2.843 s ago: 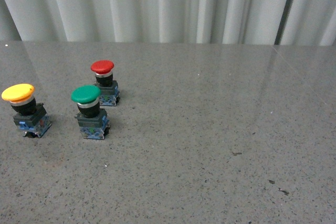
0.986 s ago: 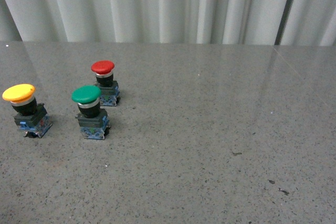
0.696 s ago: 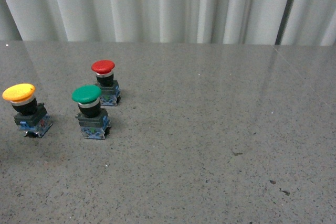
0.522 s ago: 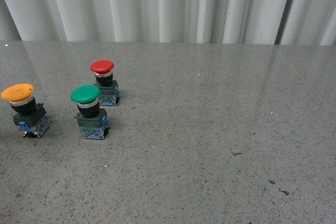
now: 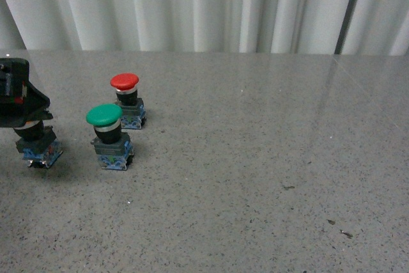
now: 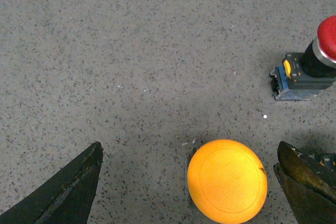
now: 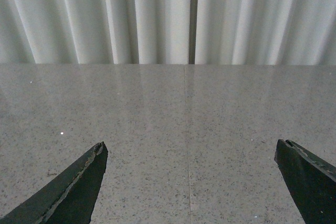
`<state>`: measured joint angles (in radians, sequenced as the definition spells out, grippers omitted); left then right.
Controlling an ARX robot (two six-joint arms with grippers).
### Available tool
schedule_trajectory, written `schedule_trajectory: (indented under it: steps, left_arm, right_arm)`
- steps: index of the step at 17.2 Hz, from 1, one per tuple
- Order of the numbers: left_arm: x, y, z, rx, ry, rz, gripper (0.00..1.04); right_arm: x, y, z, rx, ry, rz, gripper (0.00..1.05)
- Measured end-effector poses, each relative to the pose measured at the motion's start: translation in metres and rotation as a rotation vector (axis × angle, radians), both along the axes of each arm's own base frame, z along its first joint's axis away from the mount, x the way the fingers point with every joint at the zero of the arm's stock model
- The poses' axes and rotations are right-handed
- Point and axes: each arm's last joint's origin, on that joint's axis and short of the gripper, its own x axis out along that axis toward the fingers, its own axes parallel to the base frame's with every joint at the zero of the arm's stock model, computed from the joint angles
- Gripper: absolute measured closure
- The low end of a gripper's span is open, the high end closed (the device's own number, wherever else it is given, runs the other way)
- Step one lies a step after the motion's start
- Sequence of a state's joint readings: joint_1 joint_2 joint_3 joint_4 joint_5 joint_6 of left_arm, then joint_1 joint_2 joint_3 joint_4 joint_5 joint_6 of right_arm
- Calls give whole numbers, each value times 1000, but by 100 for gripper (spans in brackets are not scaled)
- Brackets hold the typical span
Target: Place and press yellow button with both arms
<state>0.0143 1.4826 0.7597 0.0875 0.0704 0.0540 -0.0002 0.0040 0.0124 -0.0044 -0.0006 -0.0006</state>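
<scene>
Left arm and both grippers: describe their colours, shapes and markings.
The left arm is bulky and black, with a small red mark. The left gripper and right gripper each have flat, black, wedge-shaped fingers tapering to points. No cables show.

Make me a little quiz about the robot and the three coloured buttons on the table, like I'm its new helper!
1. True or false: the left gripper is open, not shut on the yellow button.
2. Which one stands farthest back on the table in the front view? A the green button, B the red button, C the yellow button.
3. Fill in the gap: the right gripper is open and holds ____.

Key: 1 true. 2 B. 3 nothing.
</scene>
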Motion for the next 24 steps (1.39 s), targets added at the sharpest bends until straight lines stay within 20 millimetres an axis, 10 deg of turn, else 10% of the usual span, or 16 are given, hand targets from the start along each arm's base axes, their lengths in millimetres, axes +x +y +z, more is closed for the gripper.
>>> schedule_trajectory:
  steps: [6,11,15,20,24]
  left_arm:
    - [6,-2,-18,-8,28,-19,7]
    - [4,-6,-14,8,12,-20,58]
    - [-8,-11,-1,31,-10,-6,68]
    - [-29,-69,94,6,-298,-83,68]
    - [-6,-119,91,-70,-258,-110,68]
  right_arm:
    - [0,0,0,0,0,0,7]
    - [0,0,0,0,0,0,7]
    - [0,0,0,0,0,0,7]
    - [0,0,0,0,0,0,7]
    - [0,0,0,0,0,0,7]
